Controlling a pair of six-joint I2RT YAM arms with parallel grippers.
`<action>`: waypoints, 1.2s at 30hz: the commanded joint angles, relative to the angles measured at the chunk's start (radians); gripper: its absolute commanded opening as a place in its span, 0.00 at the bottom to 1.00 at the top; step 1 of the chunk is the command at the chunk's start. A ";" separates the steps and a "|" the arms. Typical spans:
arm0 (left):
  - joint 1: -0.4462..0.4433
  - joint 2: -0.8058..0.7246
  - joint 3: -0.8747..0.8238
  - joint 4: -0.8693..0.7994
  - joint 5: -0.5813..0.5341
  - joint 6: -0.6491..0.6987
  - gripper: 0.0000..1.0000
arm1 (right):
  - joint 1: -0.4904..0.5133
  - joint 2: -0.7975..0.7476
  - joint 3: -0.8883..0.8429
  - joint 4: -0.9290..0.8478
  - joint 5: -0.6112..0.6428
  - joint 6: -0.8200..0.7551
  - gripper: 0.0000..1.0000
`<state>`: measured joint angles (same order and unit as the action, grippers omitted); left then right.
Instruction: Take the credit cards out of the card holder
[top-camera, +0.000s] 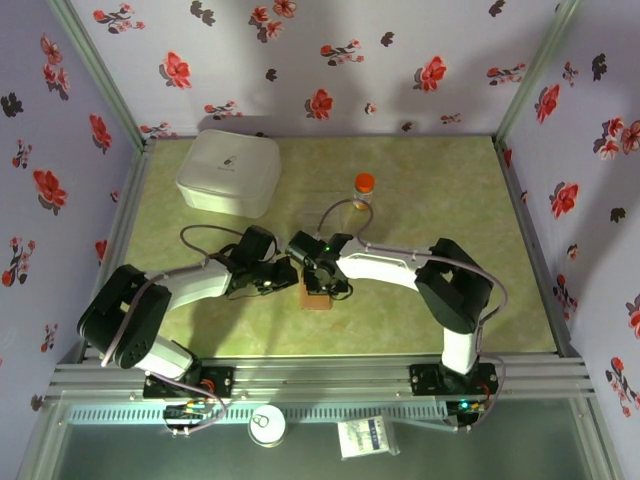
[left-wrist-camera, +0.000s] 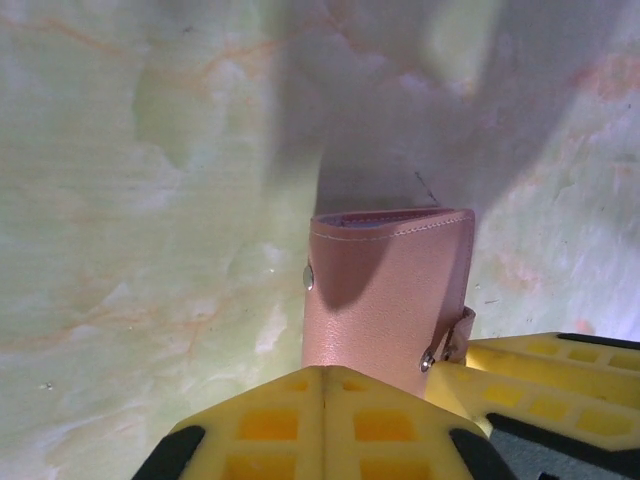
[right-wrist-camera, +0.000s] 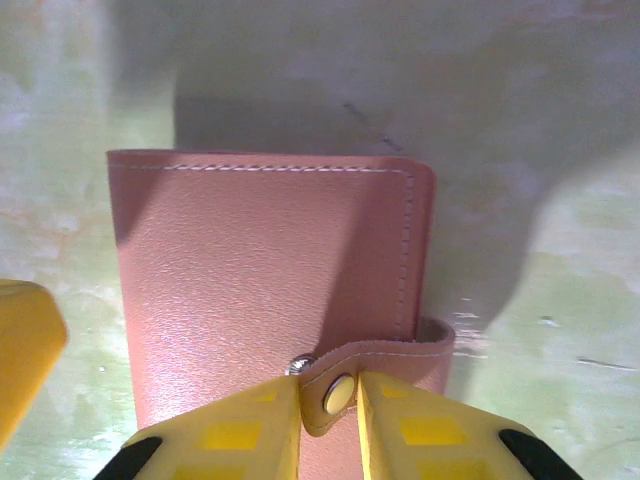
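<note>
Card holder (right-wrist-camera: 270, 270) is laid flat on the counter (right-wrist-camera: 560, 300), folded shut, directly ahead of both sets of fingers. The left fingers (left-wrist-camera: 260, 425) are closed together at its near end; whether an edge is pinched cannot be told. The strap (right-wrist-camera: 375, 360) lies between the right fingers (right-wrist-camera: 240, 435), which are still part open. The strap is already unfastened: the holder is to be opened, and the cards, taken to be inside, drawn out.

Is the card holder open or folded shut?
Folded shut: the card holder shows its outer pink face, its snap strap wrapped over the edge and lying between the right gripper's part-open fingers.
</note>
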<state>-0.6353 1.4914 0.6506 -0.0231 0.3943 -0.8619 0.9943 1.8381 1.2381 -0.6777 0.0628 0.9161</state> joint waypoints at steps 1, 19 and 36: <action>-0.006 -0.004 0.039 -0.034 -0.022 -0.010 0.00 | -0.024 -0.062 -0.042 -0.021 0.045 -0.014 0.24; -0.026 0.005 0.115 -0.132 -0.072 -0.004 0.00 | -0.075 -0.109 -0.190 0.123 -0.001 -0.020 0.24; -0.054 0.057 0.130 -0.128 -0.100 -0.011 0.00 | -0.080 -0.065 -0.214 0.191 -0.031 -0.026 0.19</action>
<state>-0.6785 1.5303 0.7601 -0.1356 0.3134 -0.8619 0.9207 1.7569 1.0451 -0.4961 0.0402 0.8978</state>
